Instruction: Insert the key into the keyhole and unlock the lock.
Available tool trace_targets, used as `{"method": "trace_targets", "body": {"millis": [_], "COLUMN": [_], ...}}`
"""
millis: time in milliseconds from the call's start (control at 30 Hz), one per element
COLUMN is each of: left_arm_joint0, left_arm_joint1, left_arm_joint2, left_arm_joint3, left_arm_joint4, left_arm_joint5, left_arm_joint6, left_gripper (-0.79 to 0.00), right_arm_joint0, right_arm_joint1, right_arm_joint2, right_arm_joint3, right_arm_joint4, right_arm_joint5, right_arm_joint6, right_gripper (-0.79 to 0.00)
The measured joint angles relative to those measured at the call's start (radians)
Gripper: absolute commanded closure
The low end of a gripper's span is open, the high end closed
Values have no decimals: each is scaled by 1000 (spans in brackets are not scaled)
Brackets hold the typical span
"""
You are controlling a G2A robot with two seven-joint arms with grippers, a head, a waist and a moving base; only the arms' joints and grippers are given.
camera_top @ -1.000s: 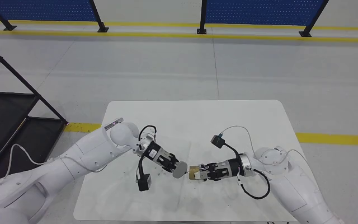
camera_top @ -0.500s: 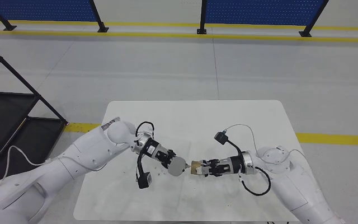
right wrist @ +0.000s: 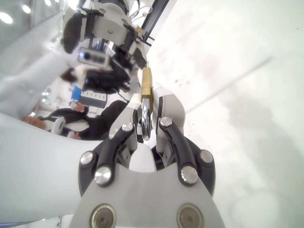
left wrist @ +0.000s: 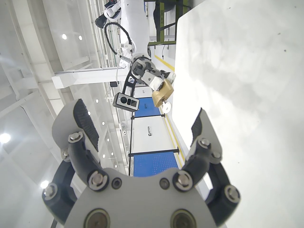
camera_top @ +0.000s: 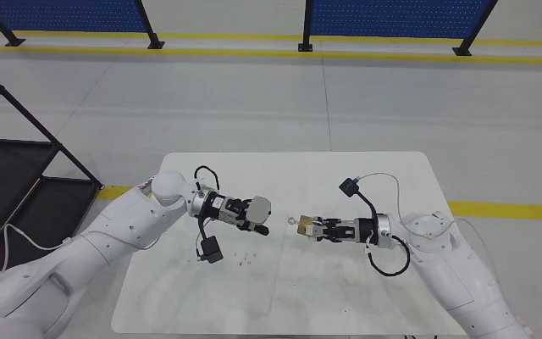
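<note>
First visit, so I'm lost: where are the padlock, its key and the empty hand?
padlock (left wrist: 162,94), left wrist view, brass body.
key (left wrist: 167,106), left wrist view, round head.
left hand (left wrist: 141,115), left wrist view, between fingertips.

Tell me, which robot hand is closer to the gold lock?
Right. The right gripper is clamped on the lock, gripping its shackle. The left gripper is open, facing the lock across a gap, touching nothing.

Blue barriers (camera_top: 398,17) stand on grey floor (camera_top: 254,110) with yellow lines (camera_top: 500,208).
</note>
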Motion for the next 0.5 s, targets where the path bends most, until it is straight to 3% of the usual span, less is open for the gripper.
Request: {"method": "trace_targets", "body": {"millis": [167, 233, 500], "left_arm_joint0": [2, 9, -21], "left_arm_joint1": [0, -1, -7], "left_arm_joint2": [1, 2, -2], "left_arm_joint3": [-3, -9, 60], "left_arm_joint4": [-4, -37, -207], "left_arm_joint5": [-3, -46, -592], "left_arm_joint6": [2, 25, 91], "left_gripper": [-785, -785, -785], "right_arm_joint0": [0, 0, 0], "right_arm_joint1": [0, 0, 0], "right_arm_joint2": [0, 0, 0], "right_arm_joint3": [0, 0, 0], "right_arm_joint4": [0, 0, 0], "right_arm_joint5": [0, 0, 0], "right_arm_joint6": [0, 0, 0], "right_gripper": [0, 0, 0]}}
